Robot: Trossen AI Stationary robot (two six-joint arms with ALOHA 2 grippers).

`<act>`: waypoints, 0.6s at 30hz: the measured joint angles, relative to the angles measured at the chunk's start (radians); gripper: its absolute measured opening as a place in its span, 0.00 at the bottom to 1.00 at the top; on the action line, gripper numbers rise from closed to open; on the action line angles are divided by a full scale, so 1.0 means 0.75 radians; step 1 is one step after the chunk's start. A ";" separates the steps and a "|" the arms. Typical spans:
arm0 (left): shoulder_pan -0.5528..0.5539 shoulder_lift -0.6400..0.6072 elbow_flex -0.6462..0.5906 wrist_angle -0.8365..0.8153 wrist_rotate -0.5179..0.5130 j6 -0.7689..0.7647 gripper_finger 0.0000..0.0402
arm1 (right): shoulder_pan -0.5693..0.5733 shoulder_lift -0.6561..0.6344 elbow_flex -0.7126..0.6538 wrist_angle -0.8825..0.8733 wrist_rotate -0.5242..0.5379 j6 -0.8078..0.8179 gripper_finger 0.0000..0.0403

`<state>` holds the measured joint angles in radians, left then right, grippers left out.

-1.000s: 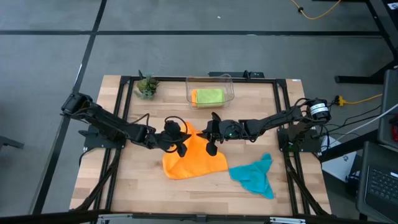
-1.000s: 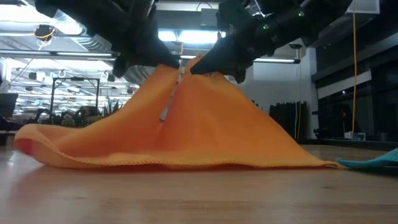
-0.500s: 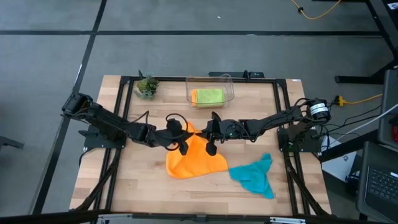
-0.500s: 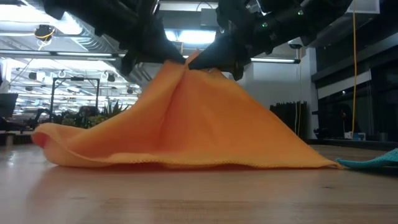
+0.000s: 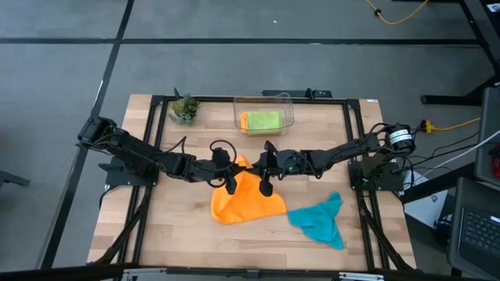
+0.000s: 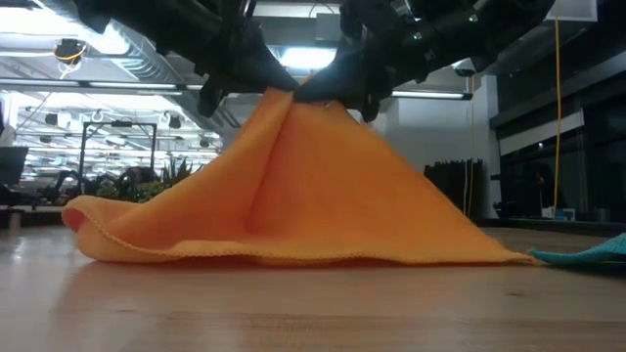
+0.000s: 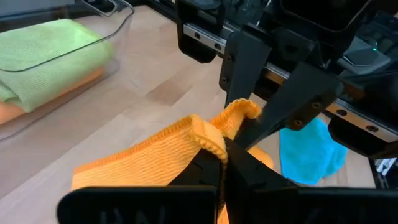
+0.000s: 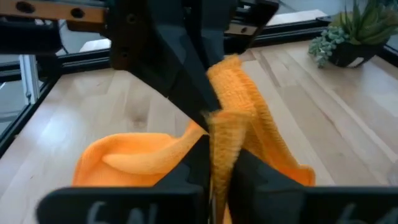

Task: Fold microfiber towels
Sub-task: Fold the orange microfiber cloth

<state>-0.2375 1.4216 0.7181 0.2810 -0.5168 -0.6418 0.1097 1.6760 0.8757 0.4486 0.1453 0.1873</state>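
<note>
From above I see my left arm [image 5: 133, 154] reach low across the table [image 5: 180, 234] from the left side, stretched out toward the middle. The left gripper [image 5: 227, 173] sits at the top of the orange towel [image 5: 248, 201], with its fingers pressed together on a folded corner of the cloth. My right arm [image 5: 348, 151] comes in from the right side the same way, long and low, and the right gripper [image 5: 264, 175] is just beside the left one. Its fingers pinch the other corner of the orange towel, and in the right wrist view the cloth stands up between them. From table height the two grippers almost touch, and the orange towel hangs from them like a little tent, with its bottom edge lying on the wood. A moment ago the left gripper was farther to the left, so the two corners have come closer and the towel's left end has slid in toward the middle. The teal towel [image 5: 320, 219] lies crumpled to the right of the orange one. At the back, the lime green towel [image 5: 261, 120] rests in the clear bin [image 5: 264, 101], on top of another orange cloth [image 7: 25, 112].
</note>
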 joint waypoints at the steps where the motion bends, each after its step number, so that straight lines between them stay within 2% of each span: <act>1: 0.000 0.000 0.000 0.001 0.002 0.000 0.00 | 0.000 0.000 0.000 0.002 -0.003 -0.017 0.10; 12: 0.000 0.000 0.000 -0.006 0.021 0.000 0.00 | -0.002 0.000 0.000 0.063 -0.033 -0.047 0.49; 18: 0.004 0.000 0.000 0.014 0.018 0.000 0.00 | 0.002 0.000 0.000 0.087 -0.060 -0.016 0.60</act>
<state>-0.2347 1.4216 0.7181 0.2915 -0.5030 -0.6421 0.1112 1.6760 0.8757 0.5141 0.1005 0.1753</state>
